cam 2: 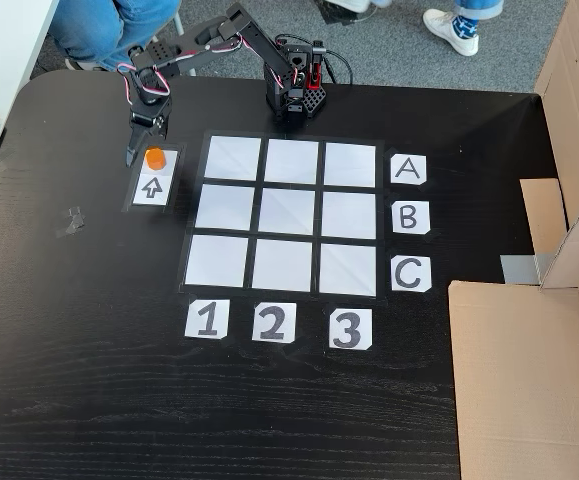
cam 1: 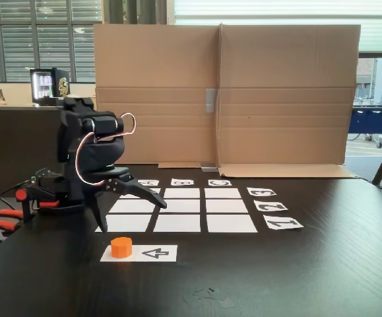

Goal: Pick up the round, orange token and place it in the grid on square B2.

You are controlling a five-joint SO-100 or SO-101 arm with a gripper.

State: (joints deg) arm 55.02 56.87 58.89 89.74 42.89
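Both fixed views: token upright, flat top up.

Letter cards A, B and C are lying in a column along the right edge of the grid in a fixed view, one beside each row. Number cards 1, 2 and 3 are lying in a row below it, one under each column. A black arrow sign is showing on the white card left of the grid, pointing toward the token. In the other fixed view the numbers 3, 2 and 1 are appearing sideways.
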